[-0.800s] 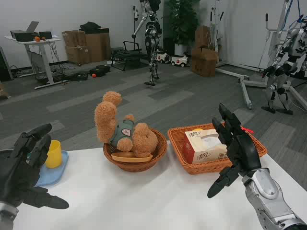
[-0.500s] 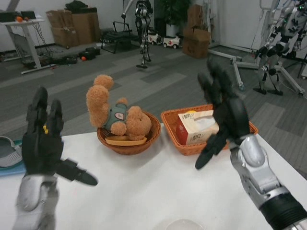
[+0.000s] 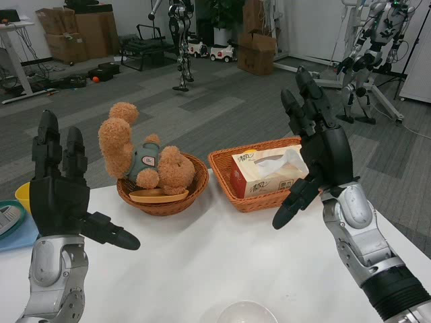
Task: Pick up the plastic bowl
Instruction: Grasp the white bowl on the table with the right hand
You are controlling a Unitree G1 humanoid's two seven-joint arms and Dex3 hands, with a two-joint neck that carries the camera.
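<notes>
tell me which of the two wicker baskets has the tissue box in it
The rectangular basket on the right, holding the tissue box; the round basket holds a teddy bear.

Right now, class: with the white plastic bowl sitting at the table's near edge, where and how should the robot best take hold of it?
Probably by the rim. The white plastic bowl sits upright, mouth up, partly cut off by the picture's bottom edge, between the raised, open left hand and right hand. Coming down from above, fingers over the rim's far side, suits it; the right hand looks slightly nearer.

Bright even light, soft shadows, perhaps slight blur
</notes>
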